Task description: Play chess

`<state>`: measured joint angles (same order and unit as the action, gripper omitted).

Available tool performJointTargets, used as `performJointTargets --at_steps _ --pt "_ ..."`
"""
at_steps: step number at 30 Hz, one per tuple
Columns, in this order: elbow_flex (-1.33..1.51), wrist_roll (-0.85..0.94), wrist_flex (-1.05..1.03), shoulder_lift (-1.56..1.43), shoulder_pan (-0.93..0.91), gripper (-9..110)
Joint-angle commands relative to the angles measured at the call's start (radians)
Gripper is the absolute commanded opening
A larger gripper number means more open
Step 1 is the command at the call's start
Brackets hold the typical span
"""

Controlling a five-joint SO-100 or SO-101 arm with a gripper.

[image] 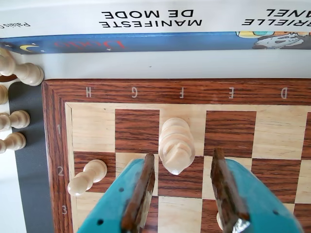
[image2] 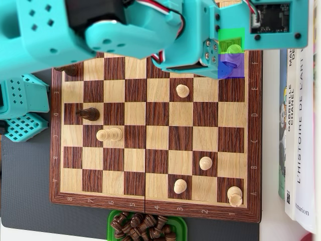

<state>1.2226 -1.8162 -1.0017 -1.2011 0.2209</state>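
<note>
In the wrist view a tall light chess piece (image: 176, 144) stands on the F file near rows 1 and 2 of the wooden chessboard (image: 54, 145). My gripper (image: 183, 156) is open. Its brown-padded teal fingers (image: 141, 194) flank the square just short of that piece, without touching it. A light pawn (image: 87, 176) stands on H2. In the overhead view my teal arm (image2: 125, 30) covers the board's top edge. A green patch (image2: 231, 39) and a blue patch (image2: 231, 66) lie over two squares there. Below stand a dark piece (image2: 89, 114) and a light piece (image2: 109, 134).
Light pawns (image2: 183, 91) (image2: 205, 163) (image2: 180, 186) and a light corner piece (image2: 234, 196) stand on the board. Several dark pieces fill a green tray (image2: 145, 226) below it. Several light pieces (image: 19, 70) lie off the board. Books (image: 155, 24) (image2: 298, 125) border it.
</note>
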Motion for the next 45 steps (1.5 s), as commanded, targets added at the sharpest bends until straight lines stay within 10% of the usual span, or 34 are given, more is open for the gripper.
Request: performJointTargets --at_steps 1,45 --pt "-0.054 -0.003 0.005 -0.005 -0.002 17" --pt "-0.135 0.038 0.003 0.069 -0.009 8"
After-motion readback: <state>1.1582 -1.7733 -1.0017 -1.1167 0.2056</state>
